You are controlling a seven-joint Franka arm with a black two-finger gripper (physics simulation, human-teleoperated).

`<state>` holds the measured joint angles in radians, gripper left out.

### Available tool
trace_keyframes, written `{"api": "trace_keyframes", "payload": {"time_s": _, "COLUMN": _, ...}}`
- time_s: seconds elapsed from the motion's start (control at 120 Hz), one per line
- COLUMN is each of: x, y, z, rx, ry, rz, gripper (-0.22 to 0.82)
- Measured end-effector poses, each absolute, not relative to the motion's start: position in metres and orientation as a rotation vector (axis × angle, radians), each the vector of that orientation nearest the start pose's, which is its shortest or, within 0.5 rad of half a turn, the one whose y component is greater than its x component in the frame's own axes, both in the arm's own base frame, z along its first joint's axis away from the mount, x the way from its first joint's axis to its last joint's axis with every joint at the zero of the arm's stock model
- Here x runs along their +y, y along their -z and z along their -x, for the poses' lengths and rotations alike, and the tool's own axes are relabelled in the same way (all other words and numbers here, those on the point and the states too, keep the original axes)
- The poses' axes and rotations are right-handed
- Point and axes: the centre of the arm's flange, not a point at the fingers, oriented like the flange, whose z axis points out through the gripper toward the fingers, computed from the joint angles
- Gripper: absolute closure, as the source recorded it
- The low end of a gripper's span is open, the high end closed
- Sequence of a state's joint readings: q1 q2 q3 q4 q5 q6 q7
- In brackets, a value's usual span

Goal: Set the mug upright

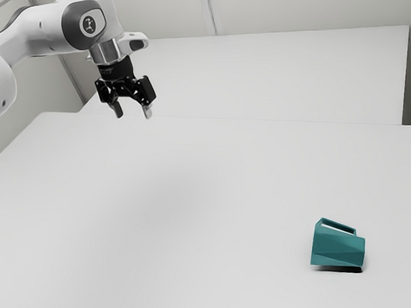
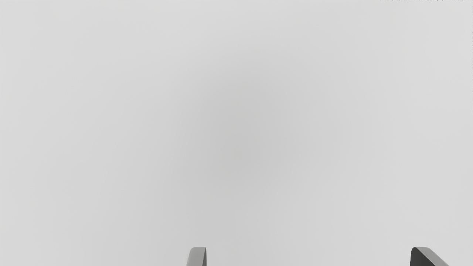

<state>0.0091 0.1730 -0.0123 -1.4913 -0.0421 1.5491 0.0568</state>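
Teal mug (image 1: 338,249), tipped (handle up), claw (image 1: 133,114) well apart

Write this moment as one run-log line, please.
mug: on its side on table, handle up | gripper: open, above table, away from mug | upright: not yet

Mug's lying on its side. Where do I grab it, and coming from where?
I'd take the mug by its handle, coming straight down, with the open fingers straddling the bar. The handle is uppermost, a slim bar running along the body, so it looks the easiest part to pinch.
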Motion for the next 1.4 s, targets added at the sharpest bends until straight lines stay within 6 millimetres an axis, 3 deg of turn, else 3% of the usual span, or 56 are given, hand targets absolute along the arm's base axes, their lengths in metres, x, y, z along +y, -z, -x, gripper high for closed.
{"api": "trace_keyframes", "payload": {"time_s": 0.283, "x": -0.007, "y": -0.560, "z": -0.600, "rx": 0.114, "ry": -0.161, "rz": 3.186, "gripper": 0.00}}
{"api": "trace_keyframes", "payload": {"time_s": 0.442, "x": -0.018, "y": -0.526, "z": -0.577, "rx": 0.084, "ry": -0.283, "rz": 3.328, "gripper": 0.00}}
{"api": "trace_keyframes", "payload": {"time_s": 0.625, "x": -0.057, "y": -0.476, "z": -0.552, "rx": 0.030, "ry": -0.348, "rz": 3.582, "gripper": 0.00}}
{"api": "trace_keyframes", "payload": {"time_s": 0.733, "x": -0.073, "y": -0.464, "z": -0.547, "rx": 0.035, "ry": -0.308, "rz": 3.657, "gripper": 0.00}}
{"api": "trace_keyframes", "payload": {"time_s": 0.833, "x": -0.092, "y": -0.439, "z": -0.541, "rx": 0.018, "ry": -0.293, "rz": 3.715, "gripper": 0.00}}
{"api": "trace_keyframes", "payload": {"time_s": 1.0, "x": -0.149, "y": -0.414, "z": -0.526, "rx": 0.103, "ry": -0.253, "rz": 3.769, "gripper": 0.00}}
{"api": "trace_keyframes", "payload": {"time_s": 1.158, "x": -0.209, "y": -0.380, "z": -0.504, "rx": 0.235, "ry": -0.335, "rz": 3.849, "gripper": 0.00}}
{"api": "trace_keyframes", "payload": {"time_s": 1.4, "x": -0.251, "y": -0.347, "z": -0.502, "rx": 0.224, "ry": -0.266, "rz": 3.960, "gripper": 0.00}}
